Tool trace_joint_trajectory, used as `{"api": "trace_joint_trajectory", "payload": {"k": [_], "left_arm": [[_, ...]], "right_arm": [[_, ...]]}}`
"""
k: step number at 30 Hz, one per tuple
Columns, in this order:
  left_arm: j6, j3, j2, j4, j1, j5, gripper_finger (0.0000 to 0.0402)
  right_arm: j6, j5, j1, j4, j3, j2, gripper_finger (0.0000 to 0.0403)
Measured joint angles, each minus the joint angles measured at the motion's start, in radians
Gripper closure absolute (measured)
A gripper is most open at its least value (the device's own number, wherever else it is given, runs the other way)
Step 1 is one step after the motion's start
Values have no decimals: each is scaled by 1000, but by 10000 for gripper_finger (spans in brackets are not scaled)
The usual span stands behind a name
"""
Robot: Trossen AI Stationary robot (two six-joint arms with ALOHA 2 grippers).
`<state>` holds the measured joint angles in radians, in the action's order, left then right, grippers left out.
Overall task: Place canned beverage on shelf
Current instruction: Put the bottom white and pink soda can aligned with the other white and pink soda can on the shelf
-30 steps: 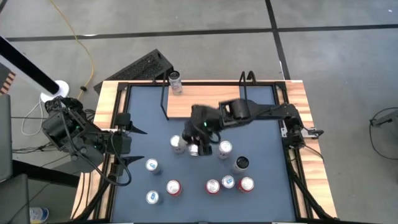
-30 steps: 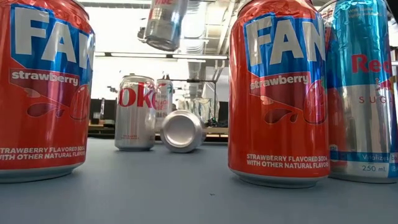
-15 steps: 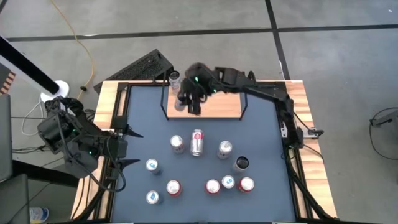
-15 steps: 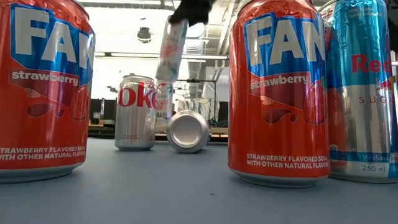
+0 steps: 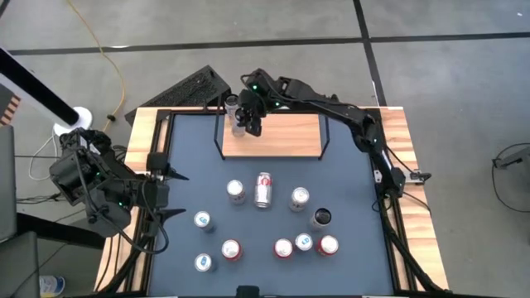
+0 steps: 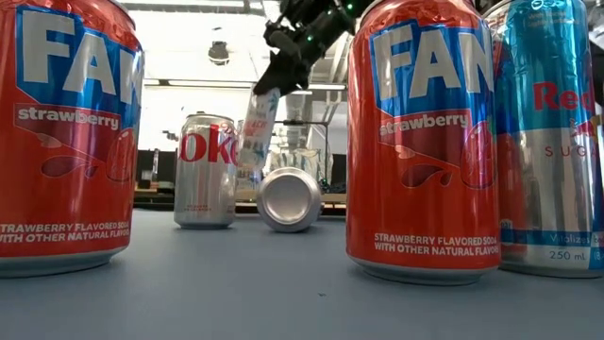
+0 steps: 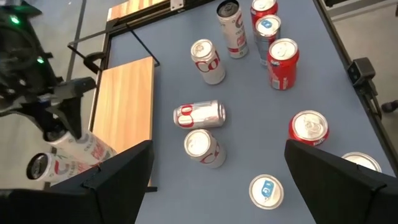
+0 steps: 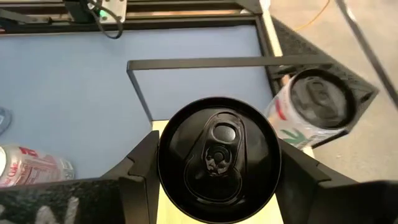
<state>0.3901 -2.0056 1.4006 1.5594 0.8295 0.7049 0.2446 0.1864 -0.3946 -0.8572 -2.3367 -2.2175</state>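
The shelf (image 5: 277, 136) is a small light-wood board with black rod uprights, at the table's far edge. One can (image 5: 232, 105) stands on its far left corner. Right beside that can, over the shelf's left end, my right gripper (image 5: 249, 118) is shut on a silver canned beverage (image 6: 256, 129) with a black top (image 8: 217, 158). My left gripper (image 5: 175, 194) waits open near the table's left edge, its fingers around nothing. My right gripper pinches the can's side wall near its top end (image 7: 69, 135) between its two fingers (image 8: 140, 169), one on each side. The fingers slant down from above and from the table's right. The can hangs tilted below them; whether its bottom touches the shelf I cannot tell.
Several cans stand on the blue table top toward the near edge, among them red ones (image 5: 231, 249) and a black-topped one (image 5: 321, 218). One silver can (image 5: 263, 189) lies on its side mid-table. A dark rack (image 5: 195, 87) sits beyond the far left corner.
My right gripper has carried the can from above the middle of the table toward the far edge and the left, sinking as it went. It now hangs over the shelf's left end, and the can is tipped more upright than before.
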Motion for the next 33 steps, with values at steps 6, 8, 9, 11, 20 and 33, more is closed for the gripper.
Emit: {"api": "trace_joint_trajectory", "payload": {"k": [6, 8, 9, 11, 20, 33], "left_arm": [[0, 0, 0, 1, 0, 14, 50], [0, 0, 0, 1, 0, 15, 50], [0, 0, 0, 1, 0, 16, 50], [5, 0, 0, 1, 0, 16, 50], [24, 0, 0, 1, 0, 17, 50], [26, 0, 0, 2, 0, 17, 50]], "right_arm": [[1, 24, 9, -30, 0, -16, 191], [11, 25, 14, -48, 0, -21, 191], [15, 25, 15, -48, 0, -24, 191], [15, 25, 16, -44, 0, -30, 191], [15, 25, 14, -44, 0, -31, 190], [11, 25, 14, -32, 0, -30, 181]]}}
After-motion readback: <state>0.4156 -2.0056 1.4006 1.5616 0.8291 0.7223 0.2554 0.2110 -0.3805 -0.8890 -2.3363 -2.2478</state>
